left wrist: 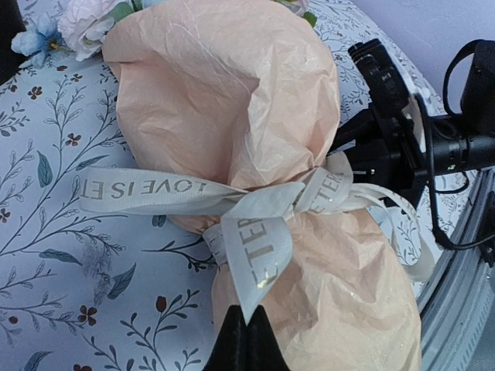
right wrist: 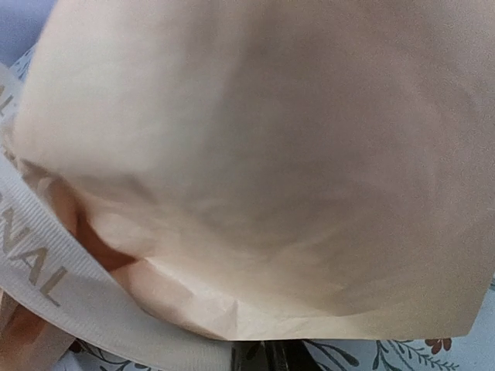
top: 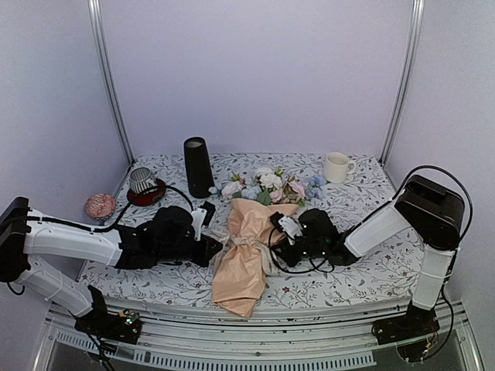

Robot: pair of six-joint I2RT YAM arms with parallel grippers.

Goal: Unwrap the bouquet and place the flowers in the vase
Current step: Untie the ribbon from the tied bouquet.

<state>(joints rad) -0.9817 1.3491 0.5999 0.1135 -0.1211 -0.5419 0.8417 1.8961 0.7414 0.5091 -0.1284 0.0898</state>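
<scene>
The bouquet [top: 246, 255] lies on the flowered cloth in its peach paper wrap [left wrist: 232, 116], blooms pointing away from me. Its flowers [top: 267, 185] spill out at the far end. A cream ribbon [left wrist: 263, 232] is tied round the middle. My left gripper [left wrist: 247, 328] is shut on the pointed end of one ribbon tail, at the wrap's left side [top: 216, 249]. My right gripper [top: 277, 246] presses against the wrap's right side. Its dark fingertips [right wrist: 271, 357] show close together under the paper's edge, the ribbon [right wrist: 46, 255] running right up to them. The black vase [top: 198, 166] stands upright behind the bouquet.
A white mug [top: 336, 167] stands at the back right. At the back left sit a striped cup on a red saucer [top: 142, 182] and a pink ball [top: 100, 205]. The wrap's tail reaches the table's front edge [top: 255, 313]. Black cables loop near the right gripper [top: 298, 267].
</scene>
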